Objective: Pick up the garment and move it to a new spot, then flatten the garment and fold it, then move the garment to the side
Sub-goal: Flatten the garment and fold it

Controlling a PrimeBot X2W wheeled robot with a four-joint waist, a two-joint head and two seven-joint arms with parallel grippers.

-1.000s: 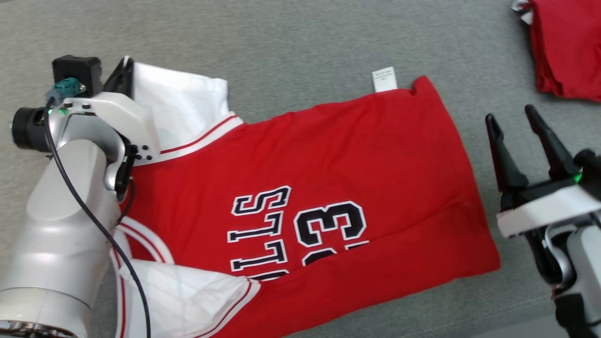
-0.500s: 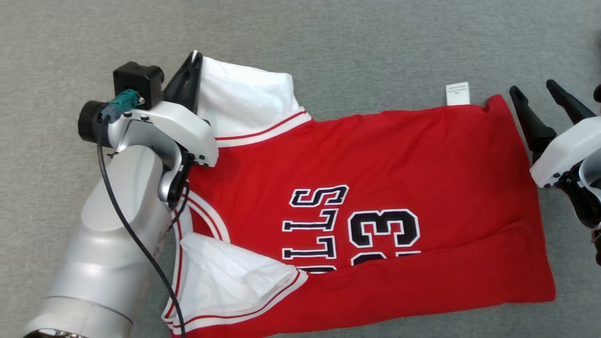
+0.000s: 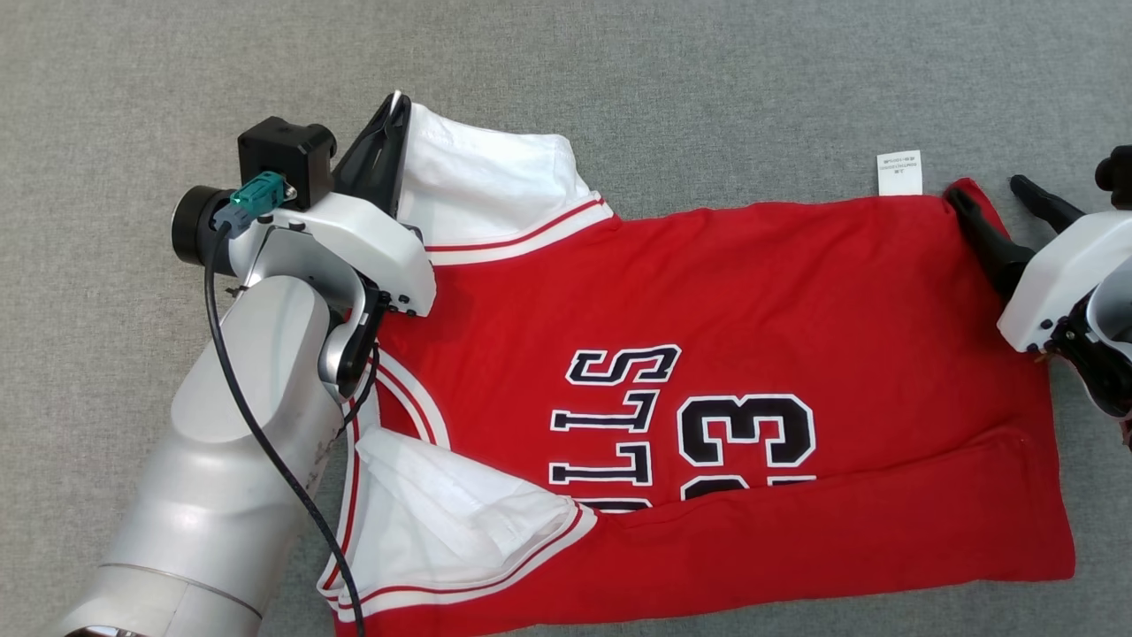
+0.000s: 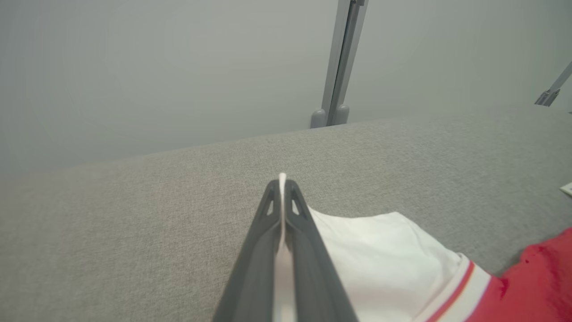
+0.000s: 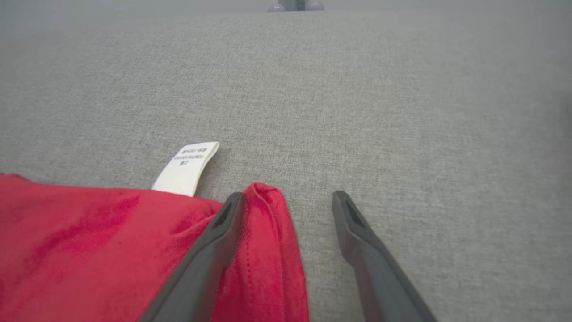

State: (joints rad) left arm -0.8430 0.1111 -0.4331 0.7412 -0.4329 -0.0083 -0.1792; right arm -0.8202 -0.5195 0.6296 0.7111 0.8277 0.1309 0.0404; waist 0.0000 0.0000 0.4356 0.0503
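Observation:
The garment (image 3: 752,301) is a red jersey with white shoulder parts and black lettering, lying spread on the grey surface. My left gripper (image 3: 393,106) is shut on the edge of the upper white shoulder part; in the left wrist view the white cloth (image 4: 380,255) shows pinched between the closed fingertips of the gripper (image 4: 282,183). My right gripper (image 3: 983,186) stands open at the jersey's upper right corner. In the right wrist view the red corner (image 5: 268,197) lies between the spread fingers of the gripper (image 5: 288,196), against the left finger (image 5: 214,241).
A white care label (image 3: 899,172) sticks out from the hem beside the right gripper, also seen as the label (image 5: 187,167). The grey fabric surface (image 3: 707,80) stretches around the jersey. A metal post (image 4: 339,62) stands beyond the surface's far edge.
The head camera has shifted, so the whole picture slid. My right gripper has come in from beside the hem onto the jersey's upper right corner. The left gripper keeps its hold.

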